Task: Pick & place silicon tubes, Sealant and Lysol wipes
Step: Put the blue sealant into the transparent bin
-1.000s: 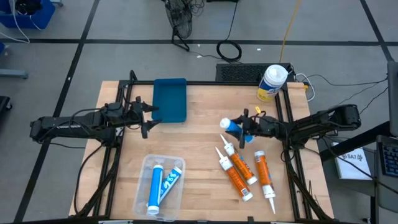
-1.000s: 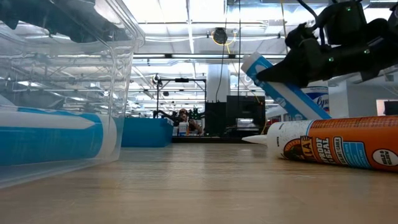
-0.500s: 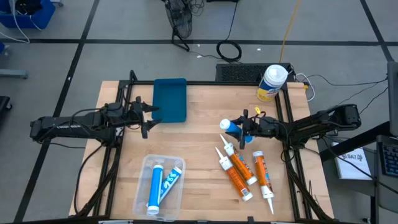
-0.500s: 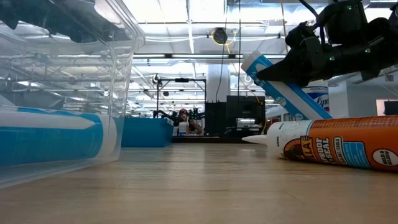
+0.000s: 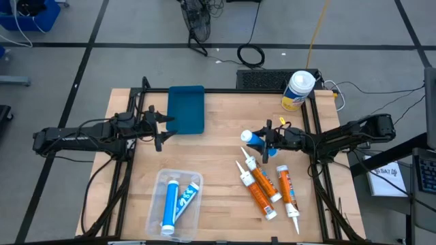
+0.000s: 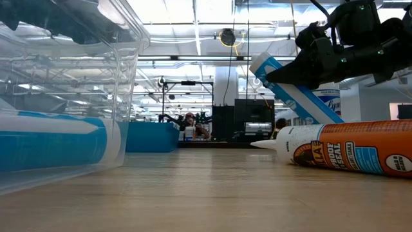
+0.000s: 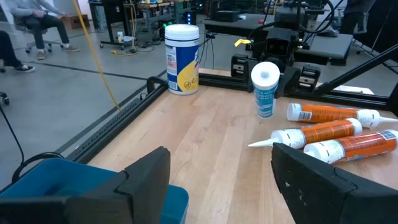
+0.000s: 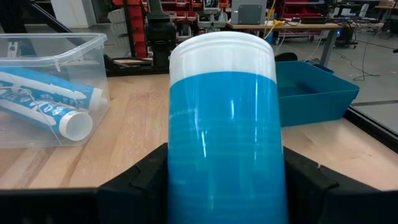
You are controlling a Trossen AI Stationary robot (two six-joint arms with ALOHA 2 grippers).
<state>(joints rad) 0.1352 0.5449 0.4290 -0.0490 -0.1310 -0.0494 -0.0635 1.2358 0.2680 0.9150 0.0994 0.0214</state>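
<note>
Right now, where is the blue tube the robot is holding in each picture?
High view: blue tube right of centre, in the right gripper.
Low view: upper right, tilted.
Left wrist view: top middle, beside the orange tubes.
Right wrist view: centre, close up.
Shared landmark: the blue tray.

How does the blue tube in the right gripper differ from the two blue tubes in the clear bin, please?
The held blue tube is clamped by the right gripper and tilted, white end raised; the two binned tubes lie flat, untouched. The held one is over bare wood near the orange tubes; the others sit inside the clear bin. All three are slim, blue and white-capped.
</note>
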